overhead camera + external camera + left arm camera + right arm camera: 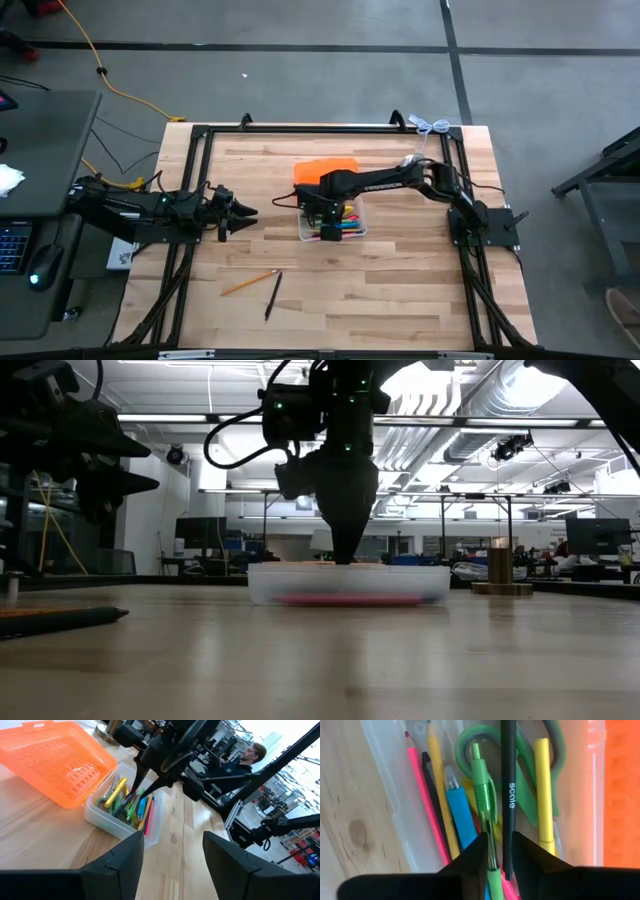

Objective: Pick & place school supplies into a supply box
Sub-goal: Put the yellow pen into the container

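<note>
Right wrist view: my right end effector [499,851], fingers narrowly parted around the black pen [482,795], should open fully, then lift straight out of the supply box [303,229].

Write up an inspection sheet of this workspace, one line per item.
Surface: wooden table, black-framed.
Job's things: clear box, orange lid open, holding pens; orange pencil and black pen lie outside on the table.
Clutter: metal object with a round base at the table's back right.
Pincers: right pincer down in the box, around a black pen; left pincer open, waiting at the left side.
Cables: yellow cable on the floor.
Surroundings: seated person behind the table.
</note>
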Tool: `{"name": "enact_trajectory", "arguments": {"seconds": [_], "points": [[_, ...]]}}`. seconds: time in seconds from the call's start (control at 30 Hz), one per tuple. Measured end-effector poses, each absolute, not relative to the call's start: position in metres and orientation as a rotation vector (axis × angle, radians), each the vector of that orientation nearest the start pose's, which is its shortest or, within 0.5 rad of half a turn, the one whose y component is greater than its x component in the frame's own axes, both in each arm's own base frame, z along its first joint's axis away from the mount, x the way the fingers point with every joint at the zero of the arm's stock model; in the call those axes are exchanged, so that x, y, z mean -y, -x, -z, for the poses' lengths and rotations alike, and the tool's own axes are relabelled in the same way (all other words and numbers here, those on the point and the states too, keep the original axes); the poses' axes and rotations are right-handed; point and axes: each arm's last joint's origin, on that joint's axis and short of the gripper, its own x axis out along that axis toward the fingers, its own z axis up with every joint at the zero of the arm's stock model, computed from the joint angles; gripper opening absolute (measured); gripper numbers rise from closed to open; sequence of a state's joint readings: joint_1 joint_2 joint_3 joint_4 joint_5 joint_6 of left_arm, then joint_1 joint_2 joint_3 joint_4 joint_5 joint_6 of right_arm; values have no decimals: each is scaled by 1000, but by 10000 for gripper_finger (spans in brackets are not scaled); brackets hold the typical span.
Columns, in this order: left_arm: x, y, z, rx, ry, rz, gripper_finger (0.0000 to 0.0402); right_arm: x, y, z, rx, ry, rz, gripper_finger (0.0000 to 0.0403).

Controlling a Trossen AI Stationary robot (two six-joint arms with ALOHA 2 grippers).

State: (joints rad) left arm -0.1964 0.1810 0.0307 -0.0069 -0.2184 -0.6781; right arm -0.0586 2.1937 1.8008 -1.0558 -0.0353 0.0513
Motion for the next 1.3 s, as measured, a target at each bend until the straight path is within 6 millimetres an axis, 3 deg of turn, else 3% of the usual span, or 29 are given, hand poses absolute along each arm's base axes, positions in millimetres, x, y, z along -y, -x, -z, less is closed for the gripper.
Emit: {"name": "enact_trajectory", "arguments": {"seconds": [0.3, 0.63, 0.97, 1.1, 1.3], "points": [[15, -106, -159, -140, 644, -73, 232, 25, -435, -206, -1437, -155, 94, 78], [15, -106, -159, -141, 638, -72, 232, 12, -439, -268, -1369, -181, 104, 79], [15, -105, -158, -151, 601, -50, 232, -34, -440, -332, -1158, -118, -6, 79], [15, -106, -158, -151, 603, -50, 232, -58, -434, -340, -1123, -79, -49, 79], [15, -106, -159, -147, 606, -51, 232, -99, -410, -353, -1136, 46, -57, 79]]}}
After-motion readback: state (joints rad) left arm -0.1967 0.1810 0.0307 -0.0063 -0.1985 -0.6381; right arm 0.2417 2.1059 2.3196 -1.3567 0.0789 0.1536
